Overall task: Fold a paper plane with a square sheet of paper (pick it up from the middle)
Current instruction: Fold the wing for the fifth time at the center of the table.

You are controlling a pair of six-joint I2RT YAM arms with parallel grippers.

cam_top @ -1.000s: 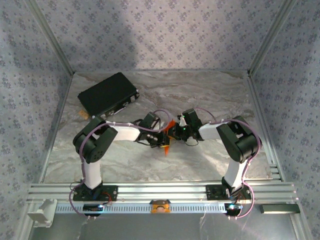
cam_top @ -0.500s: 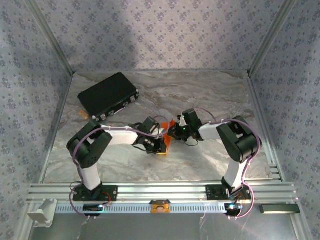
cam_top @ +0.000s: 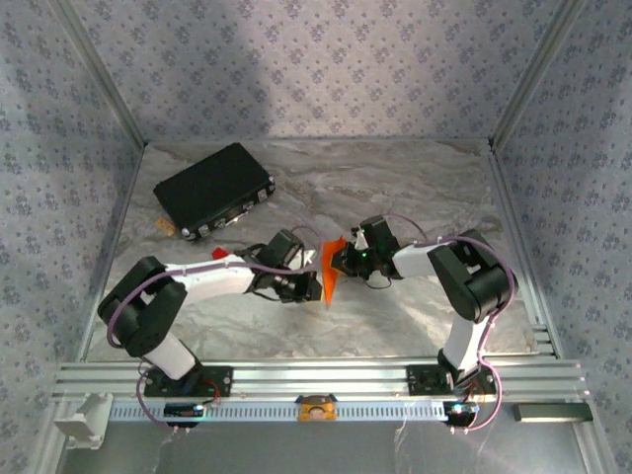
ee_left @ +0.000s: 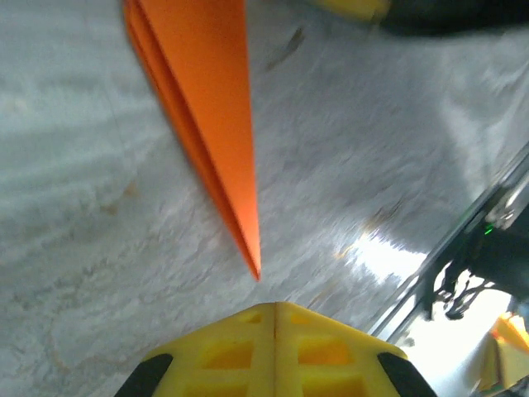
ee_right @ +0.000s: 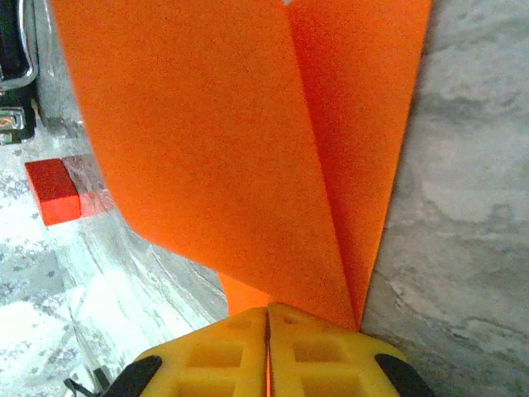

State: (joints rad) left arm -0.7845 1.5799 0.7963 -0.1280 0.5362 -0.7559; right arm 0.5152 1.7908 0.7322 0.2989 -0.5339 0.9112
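Note:
The square sheet of paper is folded into a narrow, pointed orange paper plane (cam_top: 331, 269) at mid-table. My right gripper (cam_top: 344, 263) is shut on its wide end, and the orange folds (ee_right: 248, 149) fan out from between the yellow fingertips (ee_right: 267, 314). In the left wrist view the plane (ee_left: 207, 99) points its sharp tip down toward my left gripper (ee_left: 275, 308). That gripper is shut with nothing in it, a short gap from the tip. From above, the left gripper (cam_top: 308, 285) sits just left of the plane.
A black case (cam_top: 212, 188) lies at the back left of the marble table (cam_top: 395, 188). A small red block (ee_right: 54, 192) rests near it, also seen from above as the red block (cam_top: 220, 253). Metal rails (cam_top: 316, 380) line the near edge.
My left arm has drawn back and dropped its elbow to the left, taking its gripper off the plane. The plane stays in the right gripper, which has not moved.

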